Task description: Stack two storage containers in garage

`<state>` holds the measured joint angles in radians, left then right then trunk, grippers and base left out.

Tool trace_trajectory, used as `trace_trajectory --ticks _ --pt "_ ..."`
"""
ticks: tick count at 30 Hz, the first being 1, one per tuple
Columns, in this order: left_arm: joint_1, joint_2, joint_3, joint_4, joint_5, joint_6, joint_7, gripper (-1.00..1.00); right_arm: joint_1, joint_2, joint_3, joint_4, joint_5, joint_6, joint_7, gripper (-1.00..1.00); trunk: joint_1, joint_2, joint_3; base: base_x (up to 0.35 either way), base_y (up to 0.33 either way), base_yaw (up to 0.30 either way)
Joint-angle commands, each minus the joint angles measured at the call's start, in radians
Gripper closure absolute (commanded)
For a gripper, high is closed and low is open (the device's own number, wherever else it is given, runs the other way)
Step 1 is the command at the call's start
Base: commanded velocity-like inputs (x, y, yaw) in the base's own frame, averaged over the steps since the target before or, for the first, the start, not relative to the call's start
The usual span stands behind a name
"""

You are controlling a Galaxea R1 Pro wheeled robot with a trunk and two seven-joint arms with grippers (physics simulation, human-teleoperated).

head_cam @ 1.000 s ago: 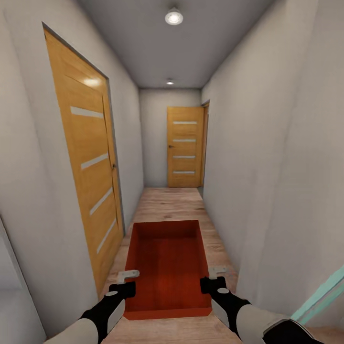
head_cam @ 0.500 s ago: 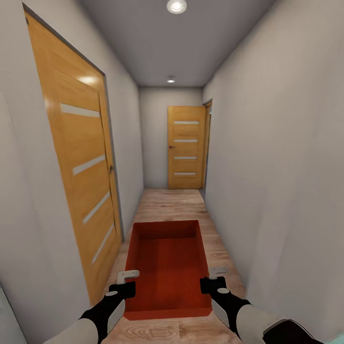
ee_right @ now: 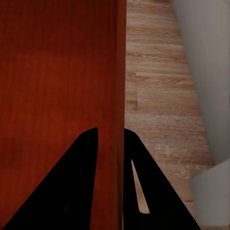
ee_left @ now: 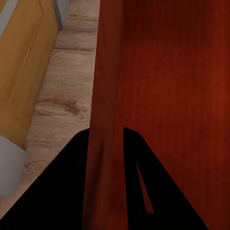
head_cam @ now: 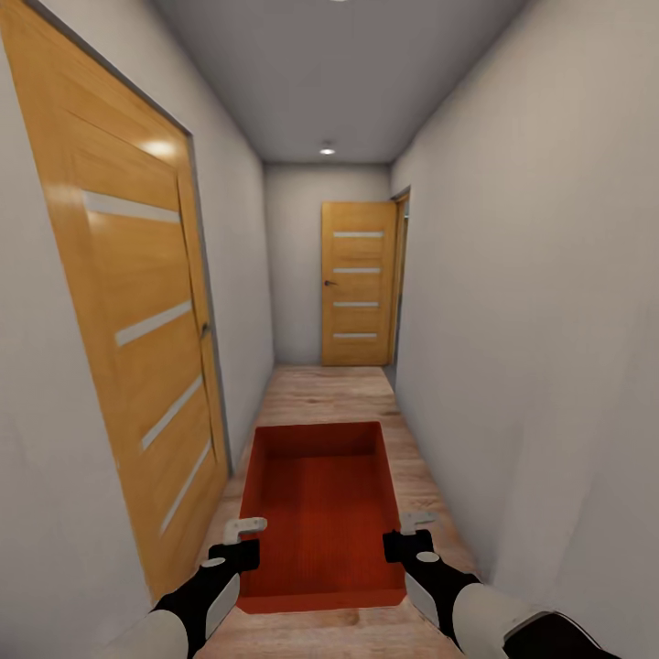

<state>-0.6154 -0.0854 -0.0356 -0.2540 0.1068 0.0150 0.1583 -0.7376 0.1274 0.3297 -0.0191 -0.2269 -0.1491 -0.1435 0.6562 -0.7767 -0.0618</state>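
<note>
An orange-red storage container (head_cam: 320, 513) hangs level in front of me above the wood-plank hallway floor, open side up, ribbed inside. My left gripper (head_cam: 243, 540) is shut on its left wall (ee_left: 106, 96), one finger inside and one outside. My right gripper (head_cam: 405, 535) is shut on its right wall (ee_right: 120, 86) the same way. Both black fingers straddle the thin walls in the wrist views.
I am in a narrow hallway with white-grey walls. A tall wooden door (head_cam: 137, 339) lines the left wall close by. Another wooden door (head_cam: 359, 284) closes the far end, with an opening (head_cam: 399, 275) beside it on the right. Wood floor (head_cam: 325, 394) runs ahead.
The view has advanced down the hallway: the left door looms larger and the ceiling lamp has slid out of the top. The container and both grippers keep their places in the view.
</note>
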Motion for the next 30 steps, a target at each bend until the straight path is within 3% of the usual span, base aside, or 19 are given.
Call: trace_trajectory --ticks 1,30 --pt "0.0 0.012 -0.001 0.002 0.01 0.002 0.02 1.0 -0.002 0.0 -0.018 -0.001 -0.011 -0.096 -0.005 1.0 0.001 -0.001 -0.002 0.323 0.0 0.0" --pt "0.0 0.012 -0.001 0.002 0.01 0.002 0.02 1.0 -0.002 0.0 -0.018 -0.001 -0.011 -0.098 -0.005 1.0 0.001 -0.001 -0.002 0.323 0.0 0.0"
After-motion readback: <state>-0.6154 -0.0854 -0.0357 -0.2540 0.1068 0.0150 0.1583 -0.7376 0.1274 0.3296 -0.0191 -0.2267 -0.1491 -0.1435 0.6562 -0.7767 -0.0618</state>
